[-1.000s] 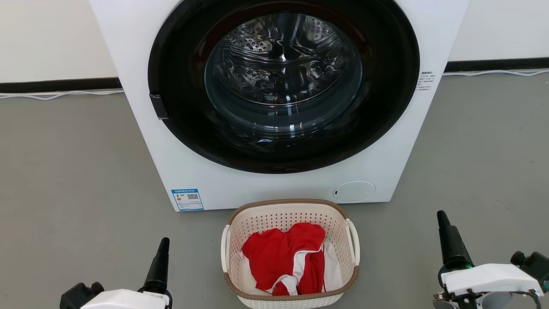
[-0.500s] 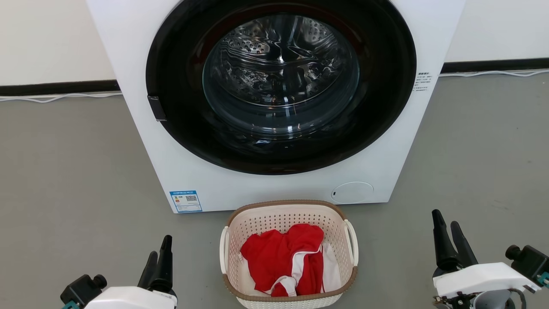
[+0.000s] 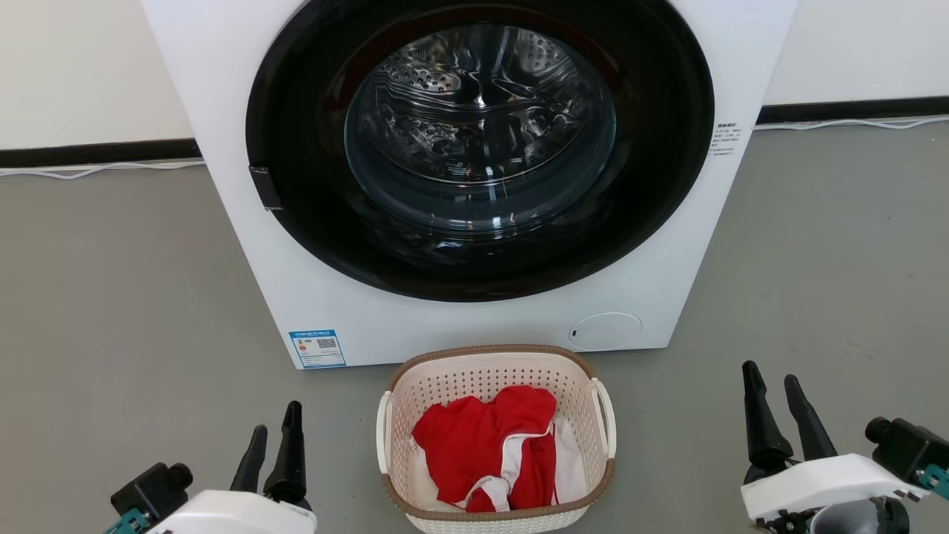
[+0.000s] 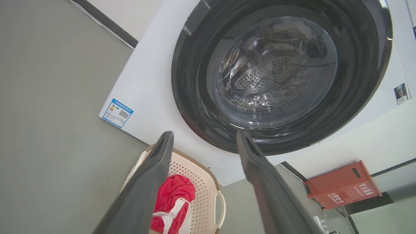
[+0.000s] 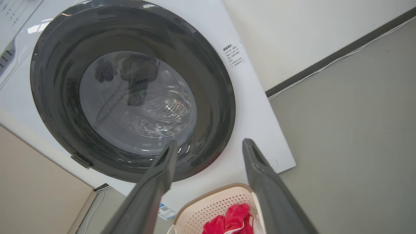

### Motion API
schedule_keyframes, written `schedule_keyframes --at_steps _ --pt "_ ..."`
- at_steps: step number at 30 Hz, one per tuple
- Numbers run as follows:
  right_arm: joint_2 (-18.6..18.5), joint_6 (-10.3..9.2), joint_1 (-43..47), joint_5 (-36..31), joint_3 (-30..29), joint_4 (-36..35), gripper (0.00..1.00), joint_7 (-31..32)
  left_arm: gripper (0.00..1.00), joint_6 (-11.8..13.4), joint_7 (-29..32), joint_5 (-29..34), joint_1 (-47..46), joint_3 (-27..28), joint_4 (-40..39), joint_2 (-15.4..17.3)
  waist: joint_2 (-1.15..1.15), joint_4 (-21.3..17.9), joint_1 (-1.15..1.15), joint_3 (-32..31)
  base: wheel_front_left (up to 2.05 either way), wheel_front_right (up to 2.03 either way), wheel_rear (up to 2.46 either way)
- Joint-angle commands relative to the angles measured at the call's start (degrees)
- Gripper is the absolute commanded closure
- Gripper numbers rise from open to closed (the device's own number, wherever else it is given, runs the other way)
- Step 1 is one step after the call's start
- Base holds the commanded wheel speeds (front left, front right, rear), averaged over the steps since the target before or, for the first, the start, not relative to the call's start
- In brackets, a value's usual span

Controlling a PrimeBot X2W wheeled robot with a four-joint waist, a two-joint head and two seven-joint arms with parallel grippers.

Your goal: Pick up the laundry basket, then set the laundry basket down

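Between both arms' fingers (image 3: 289,454), laundry basket (image 3: 474,378), untouched

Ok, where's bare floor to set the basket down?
Wide grey floor lies bare left of the white front-loading washer and likewise to its right. Narrower bare strips flank the cream perforated plastic basket, between it and the left gripper and right gripper. Crowded: the thin gap between basket and washer.

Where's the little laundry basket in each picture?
Head view: laundry basket at the bottom middle, on the floor before the washing machine.
Left wrist view: bottom edge, left of middle, partly behind a finger of the left tool.
Right wrist view: bottom middle, between the fingers of the right tool.
Shared landmark: the blue label on the washing machine's lower corner.
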Motion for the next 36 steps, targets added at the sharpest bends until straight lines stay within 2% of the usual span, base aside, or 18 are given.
schedule_keyframes --at_steps 1,36 --pt "-0.83 0.28 -0.84 -2.08 0.83 -1.49 0.00 -0.96 0.00 0.53 -0.82 1.91 -0.80 0.76 -1.85 0.53 0.00 -0.03 0.00 0.03 0.00 0.00 0.00" --pt "-1.70 0.41 -0.76 -28.26 2.55 0.31 0.00 -6.85 0.00 2.11 -6.71 24.49 -0.13 -0.56 -2.76 0.80 0.00 -0.35 0.00 0.06 0.00 0.00 0.00"
